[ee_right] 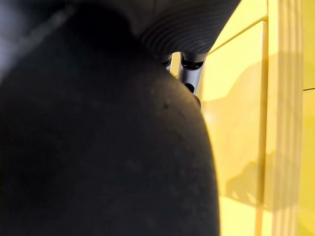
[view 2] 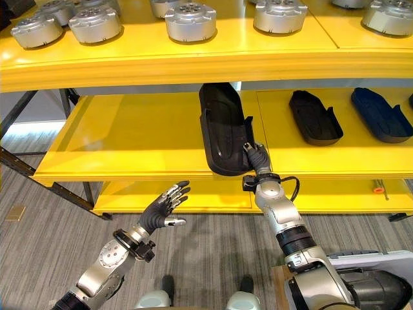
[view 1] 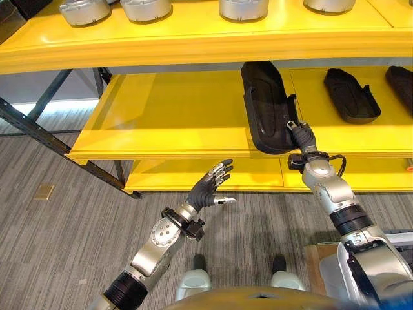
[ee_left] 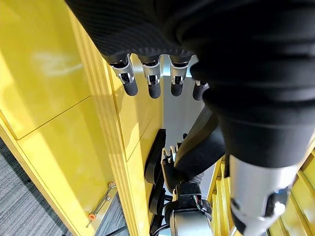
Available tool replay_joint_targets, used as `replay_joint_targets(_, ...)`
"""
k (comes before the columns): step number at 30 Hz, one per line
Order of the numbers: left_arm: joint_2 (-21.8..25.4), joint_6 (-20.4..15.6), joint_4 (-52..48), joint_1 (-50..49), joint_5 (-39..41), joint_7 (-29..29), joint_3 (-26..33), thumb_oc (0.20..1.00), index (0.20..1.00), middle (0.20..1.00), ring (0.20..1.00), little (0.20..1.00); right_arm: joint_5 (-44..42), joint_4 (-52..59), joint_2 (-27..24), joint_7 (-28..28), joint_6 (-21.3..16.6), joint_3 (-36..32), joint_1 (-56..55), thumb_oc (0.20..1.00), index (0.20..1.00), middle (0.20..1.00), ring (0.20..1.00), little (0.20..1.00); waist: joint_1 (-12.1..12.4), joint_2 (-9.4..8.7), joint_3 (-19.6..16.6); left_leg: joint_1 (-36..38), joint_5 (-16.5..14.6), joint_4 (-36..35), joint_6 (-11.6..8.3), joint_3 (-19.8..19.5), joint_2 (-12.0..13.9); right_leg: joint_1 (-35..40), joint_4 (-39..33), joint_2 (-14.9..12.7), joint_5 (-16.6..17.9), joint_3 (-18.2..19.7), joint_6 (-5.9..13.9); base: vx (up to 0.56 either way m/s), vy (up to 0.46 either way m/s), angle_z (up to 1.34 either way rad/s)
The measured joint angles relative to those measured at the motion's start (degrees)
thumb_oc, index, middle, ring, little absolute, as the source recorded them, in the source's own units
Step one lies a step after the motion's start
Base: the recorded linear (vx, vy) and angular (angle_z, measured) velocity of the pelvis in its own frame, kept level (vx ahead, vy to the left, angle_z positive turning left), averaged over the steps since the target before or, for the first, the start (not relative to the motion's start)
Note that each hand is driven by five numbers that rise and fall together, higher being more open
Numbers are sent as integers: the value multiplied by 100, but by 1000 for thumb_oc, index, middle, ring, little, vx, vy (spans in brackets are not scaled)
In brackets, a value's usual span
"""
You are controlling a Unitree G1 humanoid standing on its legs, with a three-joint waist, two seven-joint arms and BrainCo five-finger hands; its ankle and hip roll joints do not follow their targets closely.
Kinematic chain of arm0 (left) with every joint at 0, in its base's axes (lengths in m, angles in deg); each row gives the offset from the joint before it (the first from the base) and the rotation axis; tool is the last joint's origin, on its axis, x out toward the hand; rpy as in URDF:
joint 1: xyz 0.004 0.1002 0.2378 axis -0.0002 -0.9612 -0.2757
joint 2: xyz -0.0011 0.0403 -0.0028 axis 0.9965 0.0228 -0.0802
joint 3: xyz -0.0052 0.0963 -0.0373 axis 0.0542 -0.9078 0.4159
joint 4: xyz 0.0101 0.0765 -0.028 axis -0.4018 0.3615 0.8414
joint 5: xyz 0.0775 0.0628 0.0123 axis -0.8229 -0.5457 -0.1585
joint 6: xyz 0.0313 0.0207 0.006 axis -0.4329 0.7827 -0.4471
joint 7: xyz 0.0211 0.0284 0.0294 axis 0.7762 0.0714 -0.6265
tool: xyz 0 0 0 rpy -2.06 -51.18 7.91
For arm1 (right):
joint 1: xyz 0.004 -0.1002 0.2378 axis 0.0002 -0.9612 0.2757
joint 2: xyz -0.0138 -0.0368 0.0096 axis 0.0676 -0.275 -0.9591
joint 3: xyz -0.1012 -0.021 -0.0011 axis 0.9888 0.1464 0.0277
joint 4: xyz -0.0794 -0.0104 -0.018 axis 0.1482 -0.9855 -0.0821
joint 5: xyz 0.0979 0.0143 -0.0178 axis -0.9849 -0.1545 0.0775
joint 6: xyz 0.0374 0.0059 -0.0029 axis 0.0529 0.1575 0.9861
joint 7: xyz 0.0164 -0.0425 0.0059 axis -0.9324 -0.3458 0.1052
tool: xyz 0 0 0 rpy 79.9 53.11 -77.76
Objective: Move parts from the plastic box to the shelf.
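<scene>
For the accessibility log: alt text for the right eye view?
The right hand grips the near end of a long black molded part held above the yellow shelf. The left hand hovers open below the shelf's front edge.

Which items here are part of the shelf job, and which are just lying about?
In the job:
- black part, right hand at its near end
- middle shelf it is held above
- two more black parts already on that shelf
- left hand, open, idle below the shelf

Lying about:
- silver round parts on the top shelf
- small orange-tipped tool on the bottom shelf
</scene>
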Motion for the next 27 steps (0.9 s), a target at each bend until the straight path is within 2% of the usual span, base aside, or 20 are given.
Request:
replay_joint_targets(9, -1, -19, 1, -169, -5, 3, -1, 1000, 1000, 1000, 1000, 1000, -193, -1, 87, -14, -200, -14, -51, 200, 200, 200, 200, 200, -4, -61, -179, -1, 16, -5, -25, 37, 0, -22, 0, 0, 18, 17, 5, 0, 0, 0)
replay_joint_targets(10, -2, -26, 6, -169, -5, 3, -5, 1000, 1000, 1000, 1000, 1000, -193, -10, 129, -22, -205, -12, -77, 200, 200, 200, 200, 200, -3, -68, -221, -5, 16, -8, -25, 39, 0, -24, 0, 0, 18, 16, 5, 0, 0, 0)
replay_joint_targets(11, -1, -140, 9, -190, -5, 3, -41, 1000, 1000, 1000, 1000, 1000, -305, -91, 213, -122, -241, -6, -244, 200, 200, 200, 200, 200, -2, -50, -431, -2, 26, -28, -26, 42, -1, -27, 0, -1, 21, 16, 5, 38, 42, 8)
replay_joint_targets(12, -365, -140, 226, -234, 352, -281, 83, 1000, 1000, 1000, 1000, 1000, -748, -55, 271, 659, -899, -91, -799, 200, 200, 200, 200, 200, 30, -77, -535, -42, -9, -41, 6, 69, 0, -31, -9, -24, 11, -115, 15, 54, 51, 17)
replay_joint_targets(13, -758, -146, 500, -302, 642, -542, 372, 1000, 1000, 1000, 1000, 1000, -1020, 100, 302, 1178, -1417, -81, -1319, 200, 200, 200, 200, 200, 92, -114, -625, -38, -17, -38, 2, 34, -2, 3, -9, -25, -18, -178, 18, 60, 55, 18)
replay_joint_targets(14, -1052, -152, 685, -408, 845, -764, 622, 1000, 1000, 1000, 1000, 1000, -1149, 218, 358, 1456, -1671, -14, -1783, 200, 200, 200, 200, 200, 120, -165, -701, -27, -25, -38, -7, 32, 1, 13, -10, -22, -43, -194, 14, 30, 26, 11)
replay_joint_targets(15, -1186, -150, 863, -455, 1001, -941, 772, 1000, 1000, 1000, 1000, 1000, -1227, 223, 510, 1627, -1770, 171, -2152, 200, 200, 200, 200, 200, 125, -227, -766, -30, -22, -38, -16, 31, 8, 14, -10, -14, -64, -207, 9, 0, 0, 0)
replay_joint_targets(19, -1168, -129, 1011, -463, 1119, -1049, 881, 1000, 1000, 1000, 1000, 1000, -1266, 215, 708, 1896, -1768, 607, -2905, 200, 200, 200, 200, 200, 53, -392, -826, -37, -27, -38, -22, 38, -3, 4, -10, -24, -63, -208, 12, 32, 16, 0)
replay_joint_targets(27, -1099, -135, 1008, -575, 1114, -1249, 971, 1000, 1000, 1000, 1000, 1000, -1282, 214, 802, 1889, -1768, 411, -2975, 200, 200, 200, 200, 200, 45, -546, -936, -35, -48, -64, 8, 45, 14, -31, -34, -20, -80, -210, 4, 0, 0, 0)
